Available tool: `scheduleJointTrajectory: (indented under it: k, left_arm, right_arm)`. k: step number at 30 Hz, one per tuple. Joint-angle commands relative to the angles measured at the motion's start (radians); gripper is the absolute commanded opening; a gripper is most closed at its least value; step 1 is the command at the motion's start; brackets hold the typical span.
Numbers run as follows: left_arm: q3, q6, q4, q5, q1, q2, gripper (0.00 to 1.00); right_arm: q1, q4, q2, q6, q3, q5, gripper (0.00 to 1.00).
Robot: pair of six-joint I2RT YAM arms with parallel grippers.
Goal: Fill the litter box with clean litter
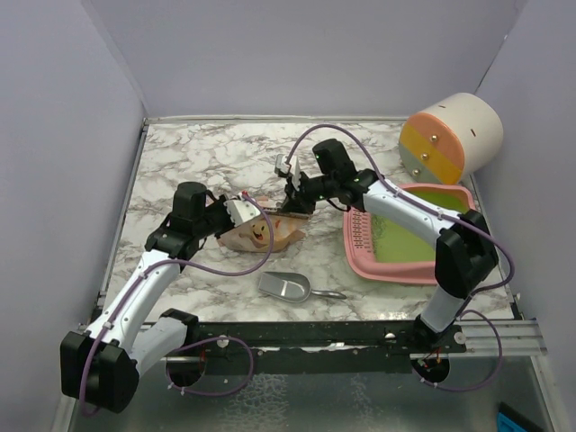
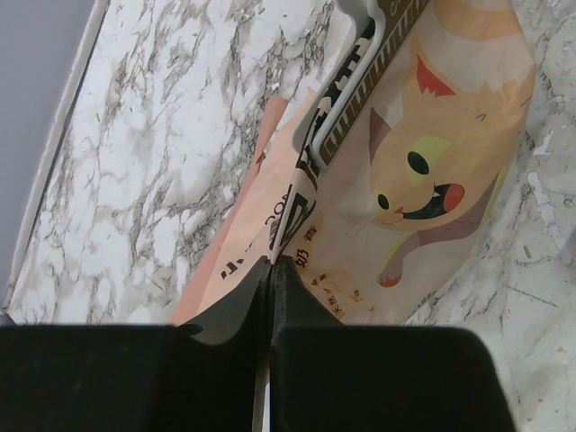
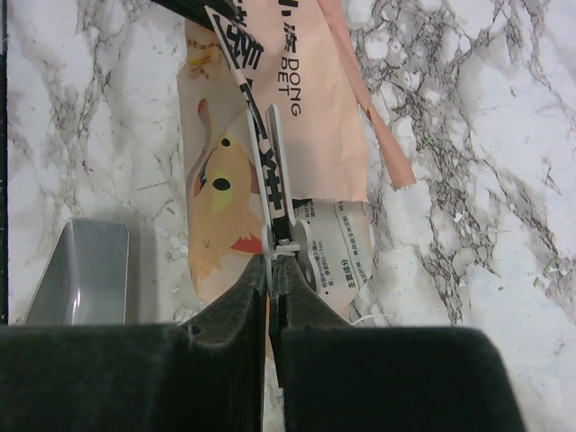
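Though near litter box (image 1: 357, 238), bag (image 1: 263, 236) pinched.

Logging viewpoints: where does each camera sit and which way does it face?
Top external: above and behind, looking down on the table; left arm, right arm, litter box, scoop show.
Left wrist: left arm, looking along the shut left tool at the pinched bag.
Right wrist: right arm, looking along the shut right tool at the same bag.
Shared: the bag, in all three.

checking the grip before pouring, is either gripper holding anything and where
The litter bag, by its top strip: left gripper pinches one end, right gripper the clip on it.
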Motion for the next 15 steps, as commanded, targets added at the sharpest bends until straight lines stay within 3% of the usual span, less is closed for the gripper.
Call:
scheduleJointTrajectory:
  k: [1,15]
  left_arm:
    - [-0.008,-0.03,0.108,0.007,-0.005,-0.032,0.0]
    - [-0.024,-0.031,0.108,0.002,-0.007,-0.06,0.0]
  right_arm:
    - [-0.001,0.038,-0.082,0.054,-0.056,0.06,0.01]
    - [-0.002,0.082,-0.218,0.144,-0.09,0.172,0.01]
